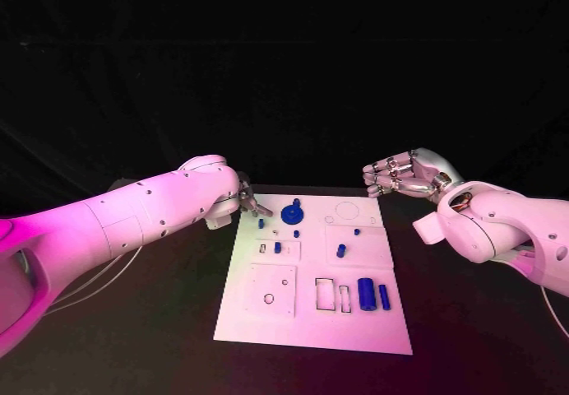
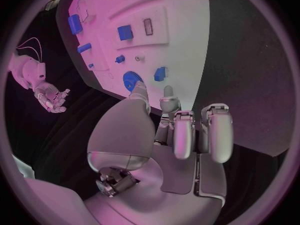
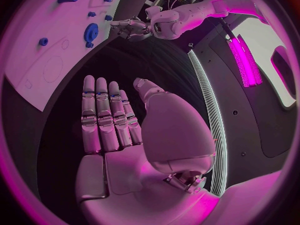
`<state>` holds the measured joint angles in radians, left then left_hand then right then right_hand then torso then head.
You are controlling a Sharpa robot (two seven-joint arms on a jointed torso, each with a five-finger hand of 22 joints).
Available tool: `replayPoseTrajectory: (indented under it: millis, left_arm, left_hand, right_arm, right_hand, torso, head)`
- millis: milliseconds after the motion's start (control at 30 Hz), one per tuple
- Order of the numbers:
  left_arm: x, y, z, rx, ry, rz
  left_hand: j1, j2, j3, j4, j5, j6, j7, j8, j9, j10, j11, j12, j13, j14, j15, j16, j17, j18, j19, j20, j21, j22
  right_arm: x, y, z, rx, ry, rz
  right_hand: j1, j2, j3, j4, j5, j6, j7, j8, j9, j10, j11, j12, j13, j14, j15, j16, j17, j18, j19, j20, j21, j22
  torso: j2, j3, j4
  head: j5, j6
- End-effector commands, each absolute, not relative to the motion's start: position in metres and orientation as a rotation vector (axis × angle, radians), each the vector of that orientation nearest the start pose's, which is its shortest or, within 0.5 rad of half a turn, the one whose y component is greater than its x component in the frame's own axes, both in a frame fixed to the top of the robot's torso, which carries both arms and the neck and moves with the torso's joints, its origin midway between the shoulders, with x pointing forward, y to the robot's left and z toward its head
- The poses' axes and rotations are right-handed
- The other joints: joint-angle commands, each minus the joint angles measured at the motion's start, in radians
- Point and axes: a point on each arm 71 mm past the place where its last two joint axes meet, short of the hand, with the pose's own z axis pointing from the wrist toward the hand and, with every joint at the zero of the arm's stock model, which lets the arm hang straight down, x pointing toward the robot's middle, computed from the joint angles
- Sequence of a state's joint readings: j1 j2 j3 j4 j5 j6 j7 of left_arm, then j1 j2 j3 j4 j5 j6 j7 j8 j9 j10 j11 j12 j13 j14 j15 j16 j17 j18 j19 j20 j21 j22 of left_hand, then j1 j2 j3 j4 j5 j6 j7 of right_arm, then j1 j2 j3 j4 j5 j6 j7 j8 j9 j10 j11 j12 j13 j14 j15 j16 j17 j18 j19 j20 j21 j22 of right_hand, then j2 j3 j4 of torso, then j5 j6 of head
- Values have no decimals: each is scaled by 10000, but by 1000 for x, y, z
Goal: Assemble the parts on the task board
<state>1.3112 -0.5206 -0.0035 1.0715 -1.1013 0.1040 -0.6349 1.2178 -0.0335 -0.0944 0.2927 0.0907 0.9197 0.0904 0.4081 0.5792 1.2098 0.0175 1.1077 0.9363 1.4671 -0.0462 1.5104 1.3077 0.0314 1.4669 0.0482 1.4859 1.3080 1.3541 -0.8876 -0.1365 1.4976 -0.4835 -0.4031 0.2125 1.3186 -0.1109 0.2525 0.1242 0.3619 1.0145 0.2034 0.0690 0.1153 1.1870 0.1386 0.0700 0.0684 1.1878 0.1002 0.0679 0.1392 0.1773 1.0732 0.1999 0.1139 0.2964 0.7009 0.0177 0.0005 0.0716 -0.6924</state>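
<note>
While the left hand [image 1: 247,205] sits at the far left corner of the task board [image 1: 311,329], its fingertips [image 2: 139,91] reach toward the small blue block left of the gear and seem to hold nothing – whether they touch the block I cannot tell. The right hand [image 1: 401,176] hovers off the far right corner, well above the table [image 1: 474,329], fingers straight and side by side, thumb apart, palm empty.

The risk, as I judge it, lies in that crowded far end. A small blue peg [image 1: 261,222] stands just beside the gear, and more blue parts [image 1: 341,248] sit near the middle; fingers closing on the block could knock the peg over or nudge it out of its seat. A grip on one edge alone may let the block tilt and jam instead of lifting or seating cleanly. Pressing down at the board's edge might also shift the whole plate – nothing visible clamps it. Two blue cylinders [image 1: 373,295] wait near the front.
</note>
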Motion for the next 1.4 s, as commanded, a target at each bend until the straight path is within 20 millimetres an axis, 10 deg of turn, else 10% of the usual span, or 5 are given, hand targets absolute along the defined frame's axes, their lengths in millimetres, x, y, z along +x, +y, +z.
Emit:
replayPoseTrajectory:
  millis: [33,1400]
  left_arm:
    - [573,188,-183,-3345,22122,-2102]
    - [574,185,-188,-2905,22557,-1482]
  left_hand:
    - [-120,58,-94,7,30,131,-22,-1,-29,94,-23,78,48,877,-3,76,2269,8,318,26,62,1272]
    - [517,670,19,-63,56,659,-245,126,-111,388,-229,318,244,918,-183,183,2341,-42,434,-144,192,1503]
  right_arm:
    - [506,-237,-140,6117,15359,11699]
    - [507,-235,-141,6112,15342,11707]
  right_hand:
    - [-96,7,-60,13,-38,-80,3,-39,-11,-33,15,-21,-13,-52,-2,-45,-13,56,11,59,-41,-9]
    - [43,83,6,-109,-157,-87,-4,-33,-13,-59,5,-14,-15,-54,-11,-38,-65,62,43,55,-68,-98]
  torso:
    - [-9,6,2]
    - [-9,-6,6]
  head:
    - [-2,-7]
    - [-5,-57]
